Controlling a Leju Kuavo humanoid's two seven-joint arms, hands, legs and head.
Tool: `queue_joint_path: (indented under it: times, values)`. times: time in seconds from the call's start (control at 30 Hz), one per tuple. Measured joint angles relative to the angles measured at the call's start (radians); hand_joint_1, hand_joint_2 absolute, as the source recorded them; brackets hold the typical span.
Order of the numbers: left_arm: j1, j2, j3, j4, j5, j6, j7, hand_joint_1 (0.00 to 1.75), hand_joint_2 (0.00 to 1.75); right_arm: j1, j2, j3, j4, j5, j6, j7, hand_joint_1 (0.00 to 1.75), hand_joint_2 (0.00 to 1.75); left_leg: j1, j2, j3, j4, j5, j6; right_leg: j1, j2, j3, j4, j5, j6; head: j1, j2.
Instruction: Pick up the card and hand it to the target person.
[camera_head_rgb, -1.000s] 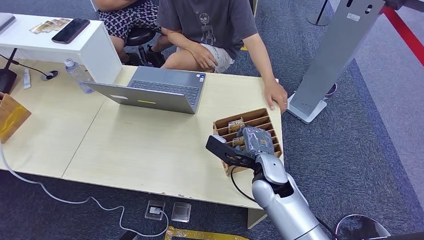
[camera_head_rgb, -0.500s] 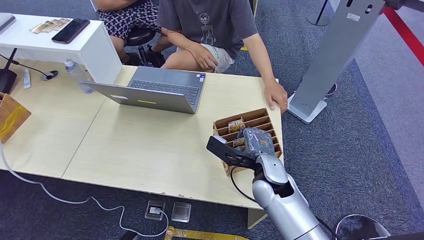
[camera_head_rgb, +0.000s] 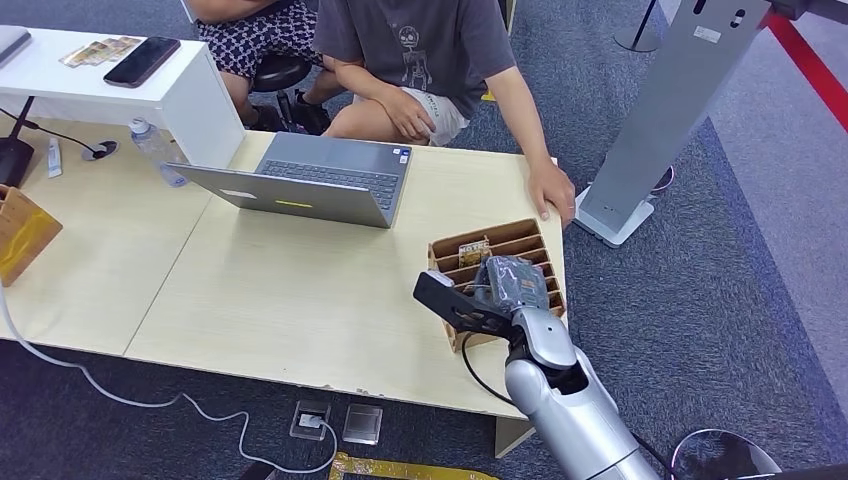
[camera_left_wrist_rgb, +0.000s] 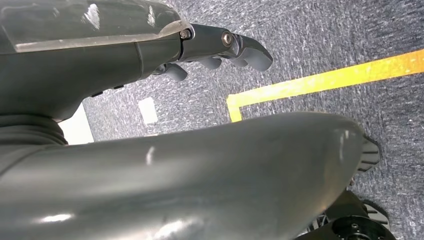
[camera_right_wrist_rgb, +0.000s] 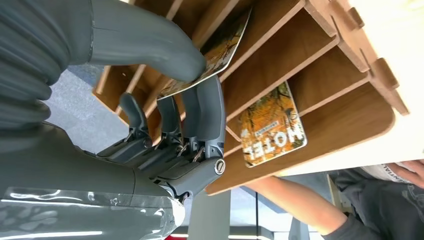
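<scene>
From the head view I have the pale wooden table (camera_head_rgb: 300, 290) across most of the scene, standing on blue-grey carpet (camera_head_rgb: 700, 300). Behind it sits a person in a grey printed T-shirt (camera_head_rgb: 420, 45), one hand (camera_head_rgb: 551, 190) resting flat on the table's far right corner. An open silver laptop (camera_head_rgb: 310, 182) lies near the table's far edge, and a clear plastic water bottle (camera_head_rgb: 155, 150) lies just to its left.

At the right end of the table stands the brown slotted wooden card rack (camera_head_rgb: 500, 240). My silver right arm (camera_head_rgb: 570, 410) comes up from below, and its dark grey right hand (camera_head_rgb: 510, 282) sits over the rack's near slots.

In the right wrist view that right hand (camera_right_wrist_rgb: 165, 125) has its thick thumb (camera_right_wrist_rgb: 150, 45) pressed on one face of an orange-and-brown patterned card (camera_right_wrist_rgb: 227, 42) with darker fingers (camera_right_wrist_rgb: 210, 105) behind it, so the card is pinched between them. The card stands tilted in its slot, its lower part still between the rack's dividers (camera_right_wrist_rgb: 270, 55). A second card printed "MOTEL" (camera_right_wrist_rgb: 272, 125) sits in the neighbouring slot, apart from the fingers.

In the left wrist view my left hand (camera_left_wrist_rgb: 220, 47) hangs over the carpet beside a yellow floor line (camera_left_wrist_rgb: 320, 80), fingers curled loosely, holding nothing.
</scene>
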Motion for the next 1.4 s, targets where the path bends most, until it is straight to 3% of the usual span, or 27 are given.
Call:
queue_joint_path:
  times: [0.07, 0.57, 0.87, 1.03, 1.17, 1.4]
  values:
    - [0.000, 0.000, 0.000, 0.000, 0.000, 0.000, 0.000, 0.00, 0.00, 0.000, 0.000, -0.001, 0.000, 0.000, 0.000, 0.000, 1.74, 1.75, 0.000, 0.000, 0.000, 0.000, 0.000, 0.000, 0.000, 0.000, 0.000, 0.000, 0.000, 0.000, 0.000, 0.000]
    - [0.000, 0.000, -0.001, 0.000, -0.005, -0.001, 0.000, 0.00, 0.00, 0.011, -0.012, -0.022, -0.028, 0.008, -0.036, -0.013, 1.75, 1.75, 0.000, 0.000, 0.000, 0.000, 0.000, 0.000, 0.000, 0.000, 0.000, 0.000, 0.000, 0.000, 0.000, 0.000]
    - [0.005, 0.000, -0.001, 0.000, 0.008, 0.002, -0.016, 0.00, 0.00, 0.025, -0.052, -0.089, -0.277, 0.081, -0.070, -0.065, 1.75, 1.75, 0.000, 0.000, 0.000, 0.000, 0.000, 0.000, 0.000, 0.000, 0.000, 0.000, 0.000, 0.000, 0.000, 0.000]
    - [0.005, 0.000, -0.001, 0.000, 0.000, 0.002, -0.025, 0.00, 0.00, -0.035, -0.064, -0.119, -0.348, 0.082, -0.081, -0.132, 1.75, 1.75, 0.000, 0.001, 0.000, 0.000, 0.000, 0.000, 0.000, 0.000, 0.000, 0.000, 0.000, 0.000, 0.000, 0.000]
    - [0.001, 0.000, -0.003, 0.000, -0.011, 0.001, -0.031, 0.00, 0.00, -0.145, -0.056, -0.122, -0.284, 0.034, -0.138, -0.232, 1.75, 1.75, 0.000, 0.001, 0.000, 0.000, 0.000, 0.000, 0.000, 0.000, 0.000, 0.001, 0.000, 0.000, -0.001, 0.000]
    - [-0.023, 0.000, -0.012, 0.000, -0.016, -0.002, -0.027, 0.00, 0.00, -0.364, 0.030, -0.111, 0.076, -0.010, -0.257, -0.385, 1.75, 1.75, 0.000, -0.002, -0.001, 0.000, 0.001, 0.000, 0.000, -0.001, 0.000, 0.002, 0.000, 0.000, -0.002, 0.000]
